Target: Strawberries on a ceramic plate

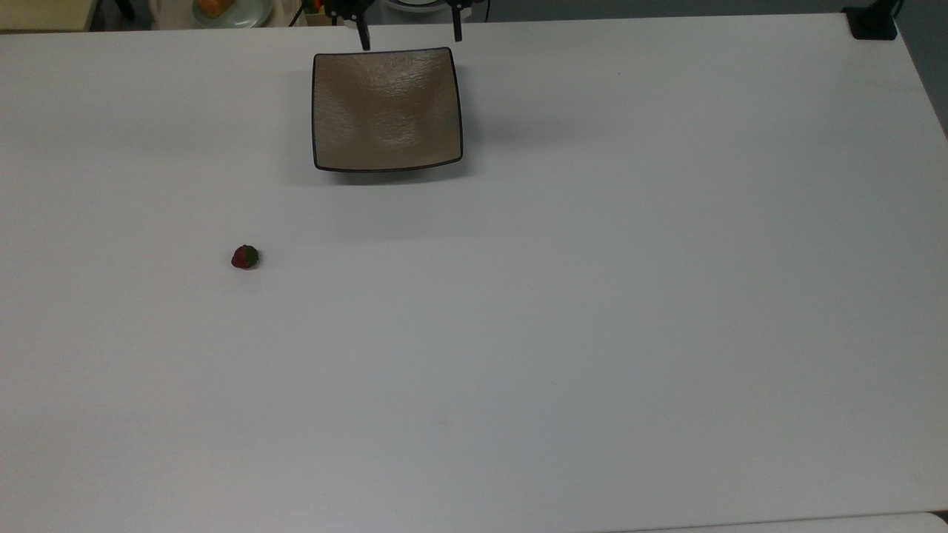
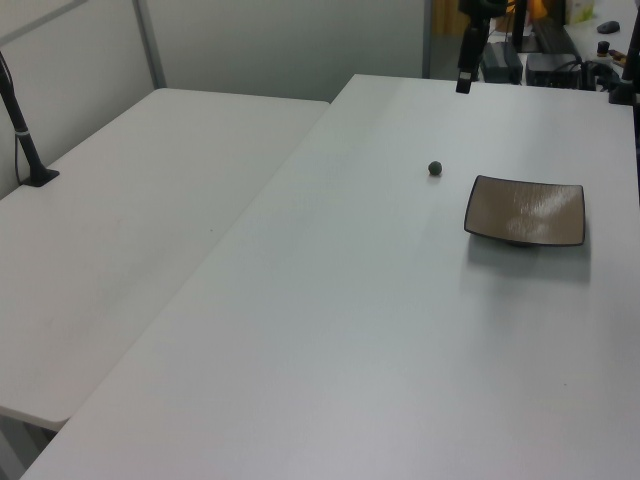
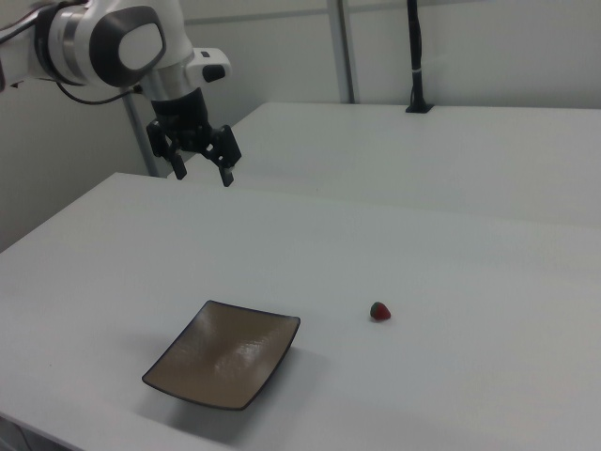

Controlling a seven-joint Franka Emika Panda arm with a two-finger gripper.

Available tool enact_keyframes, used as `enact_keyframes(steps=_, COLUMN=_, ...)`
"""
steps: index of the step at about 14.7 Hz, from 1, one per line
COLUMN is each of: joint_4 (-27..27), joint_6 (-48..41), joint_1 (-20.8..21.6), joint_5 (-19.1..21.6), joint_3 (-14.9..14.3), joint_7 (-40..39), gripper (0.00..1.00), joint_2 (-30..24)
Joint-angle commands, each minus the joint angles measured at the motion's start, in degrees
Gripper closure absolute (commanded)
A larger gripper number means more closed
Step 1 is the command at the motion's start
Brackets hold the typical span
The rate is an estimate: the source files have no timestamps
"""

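I've got the gripper (image 3: pixel 201 167) hanging in the air above the bench's (image 1: pixel 592 296) far edge in the top view, fingers spread wide apart w/ nothing between them. In the top view its two fingertips (image 1: pixel 364 43) poke in just past the ceramic plate's (image 1: pixel 386 109) far rim. The plate sits flat near that far edge, approx. mid-width, slightly toward the top view's left. The strawberry (image 1: pixel 245 257) lies on the bare bench, well apart from the plate, toward the top view's left edge and nearer the camera. In the right view the strawberry (image 3: pixel 379 311) is to the right of the plate (image 3: pixel 223 353), not touching.
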Motion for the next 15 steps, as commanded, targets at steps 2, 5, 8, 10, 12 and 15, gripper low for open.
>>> enact_keyframes(steps=2, joint_4=0.9, joint_6=0.1, joint_1=-0.4, joint_5=1.0, joint_3=-0.9, joint_7=-4.9, gripper=0.0, joint_2=1.5)
enact_keyframes(steps=5, joint_4=2.5, joint_6=0.1, joint_1=-0.6, joint_5=1.0, joint_3=-2.2, joint_7=-5.7, gripper=0.0, joint_2=3.0)
enact_keyframes(steps=8, joint_4=5.1, joint_6=-0.3, joint_1=-2.2, joint_5=1.1, joint_3=-2.2, joint_7=-6.8, gripper=0.0, joint_2=4.7)
enact_keyframes(steps=10, joint_4=5.1, joint_6=0.2, joint_1=-2.1, joint_5=0.9, joint_3=-2.3, joint_7=-7.0, gripper=0.0, joint_2=5.3)
enact_keyframes(steps=12, joint_4=5.1, joint_6=0.2, joint_1=-2.1, joint_5=0.8, joint_3=-3.6, joint_7=-7.4, gripper=0.0, joint_2=5.7)
enact_keyframes(steps=15, joint_4=5.0, joint_6=3.5, joint_1=-2.5, joint_5=0.9, joint_3=-4.7, joint_7=-7.2, gripper=0.0, joint_2=6.5)
